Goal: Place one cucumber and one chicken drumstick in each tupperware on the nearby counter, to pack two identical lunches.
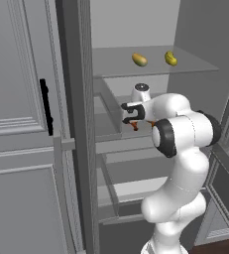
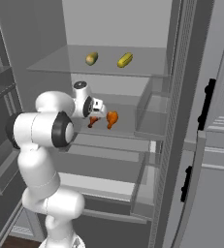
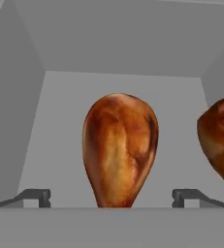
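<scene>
Lying on a middle fridge shelf [image 2: 133, 127], one chicken drumstick [image 3: 119, 147] sits centred between the spread fingertips [image 3: 35, 196] of the gripper [image 1: 133, 115], jaws wide and not yet closed on it, with the second drumstick [image 2: 112, 118] just beside it. Two yellowish oblong items [image 2: 125, 60] rest on the shelf above. Judging from this, packing has barely begun: nothing is gripped, and every piece remains to be carried to a tupperware.

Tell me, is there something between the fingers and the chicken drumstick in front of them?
Nothing visible. In the hand view the chicken drumstick lies centred between the open fingers, with bare shelf around it.
</scene>
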